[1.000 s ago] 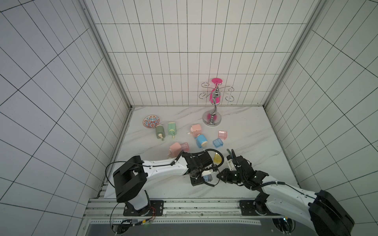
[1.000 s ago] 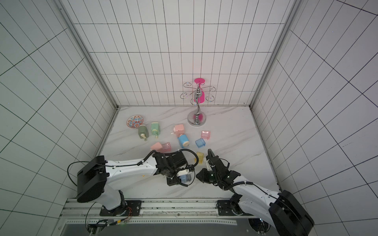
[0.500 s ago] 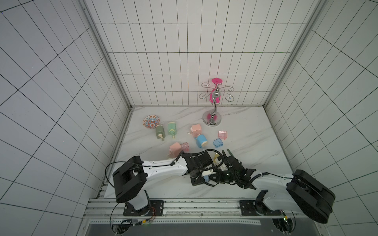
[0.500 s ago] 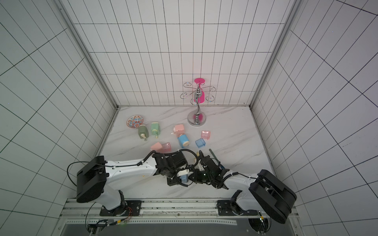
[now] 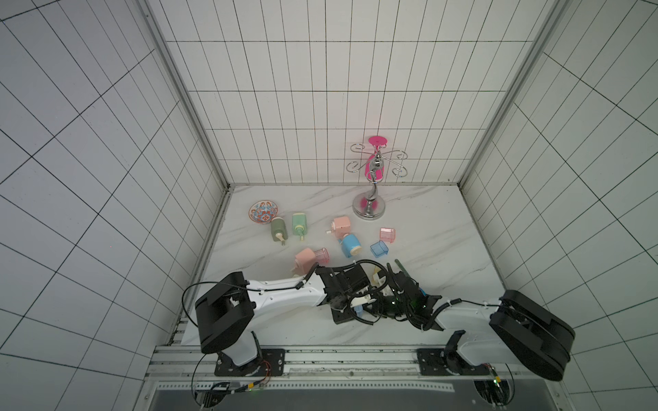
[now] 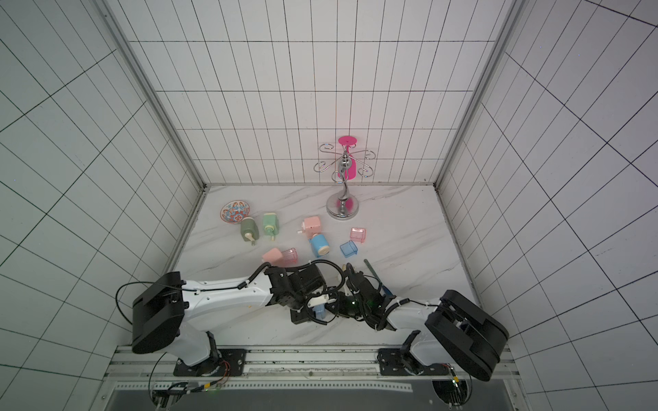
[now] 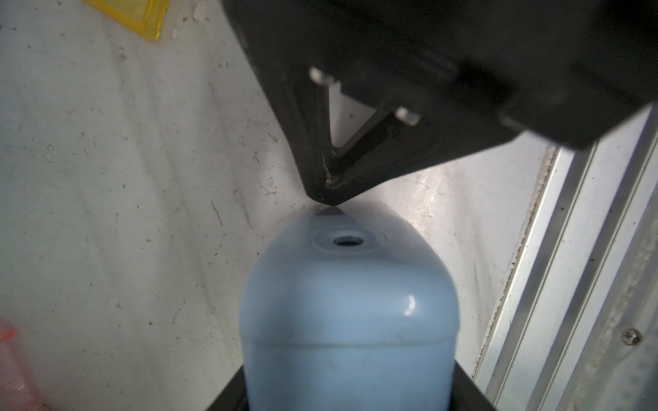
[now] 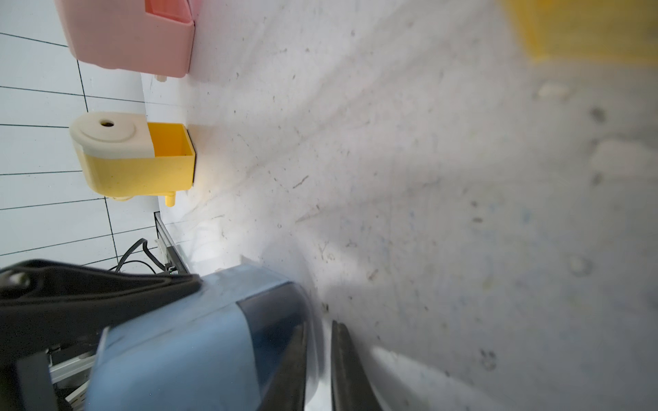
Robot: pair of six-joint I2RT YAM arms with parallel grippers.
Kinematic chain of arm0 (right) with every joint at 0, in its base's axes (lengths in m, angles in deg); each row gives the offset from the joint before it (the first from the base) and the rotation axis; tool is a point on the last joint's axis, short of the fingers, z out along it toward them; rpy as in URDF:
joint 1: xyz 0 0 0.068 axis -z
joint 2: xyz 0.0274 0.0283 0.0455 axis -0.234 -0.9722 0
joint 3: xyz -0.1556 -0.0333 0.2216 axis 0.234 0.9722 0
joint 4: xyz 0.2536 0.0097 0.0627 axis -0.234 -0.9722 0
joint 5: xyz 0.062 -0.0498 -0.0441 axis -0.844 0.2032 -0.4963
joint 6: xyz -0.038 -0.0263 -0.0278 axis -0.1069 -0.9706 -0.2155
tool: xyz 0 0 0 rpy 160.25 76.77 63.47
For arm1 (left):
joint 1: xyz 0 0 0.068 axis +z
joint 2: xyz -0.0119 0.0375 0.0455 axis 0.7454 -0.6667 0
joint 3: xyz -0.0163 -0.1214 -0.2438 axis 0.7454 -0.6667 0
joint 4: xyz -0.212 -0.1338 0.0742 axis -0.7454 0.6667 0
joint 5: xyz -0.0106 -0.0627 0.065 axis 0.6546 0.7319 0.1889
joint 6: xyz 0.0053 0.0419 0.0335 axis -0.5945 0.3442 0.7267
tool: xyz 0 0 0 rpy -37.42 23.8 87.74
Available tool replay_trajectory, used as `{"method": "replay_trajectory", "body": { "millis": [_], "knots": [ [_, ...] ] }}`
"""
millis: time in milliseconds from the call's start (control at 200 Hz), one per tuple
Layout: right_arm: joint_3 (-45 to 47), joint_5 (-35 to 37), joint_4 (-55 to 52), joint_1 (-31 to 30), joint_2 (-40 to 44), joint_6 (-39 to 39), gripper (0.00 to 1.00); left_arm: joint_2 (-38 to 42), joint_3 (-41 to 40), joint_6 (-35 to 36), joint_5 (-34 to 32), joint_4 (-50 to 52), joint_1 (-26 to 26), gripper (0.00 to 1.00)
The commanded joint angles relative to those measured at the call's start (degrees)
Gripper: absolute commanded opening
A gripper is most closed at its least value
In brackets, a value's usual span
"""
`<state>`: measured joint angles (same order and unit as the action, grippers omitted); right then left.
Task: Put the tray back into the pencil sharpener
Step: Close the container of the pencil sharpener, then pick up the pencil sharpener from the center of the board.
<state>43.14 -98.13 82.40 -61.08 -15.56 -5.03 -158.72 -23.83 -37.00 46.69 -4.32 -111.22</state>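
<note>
Near the table's [image 6: 391,227] 6 o'clock edge, the left gripper [image 6: 314,306] clamps the blue pencil sharpener [image 7: 349,320]. The dark blue tray [image 8: 270,320] sits in the sharpener's body, on its 3 o'clock side. The right gripper [image 8: 318,350], jaws narrow, seems to pinch the tray's wall.

Arms low, angled inward, wrists close together — left tool [image 6: 318,309] clamped, right tool [image 8: 318,359] pinched narrow.
</note>
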Motion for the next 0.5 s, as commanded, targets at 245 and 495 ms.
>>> {"method": "replay_trajectory", "body": {
  "millis": [245, 495],
  "knots": [
    [-8.7, 29.1, -52.7, -0.8, 40.7, -7.8, 0.2, 6.4, 1.6, -7.6, -2.5, -4.3, 0.0, 0.0],
    [-15.1, 35.5, -61.6, -0.6, 44.2, -11.6, 0.2, 14.1, 7.8, -21.4, -11.4, 2.8, 2.1, 0.0]
  ]
}}
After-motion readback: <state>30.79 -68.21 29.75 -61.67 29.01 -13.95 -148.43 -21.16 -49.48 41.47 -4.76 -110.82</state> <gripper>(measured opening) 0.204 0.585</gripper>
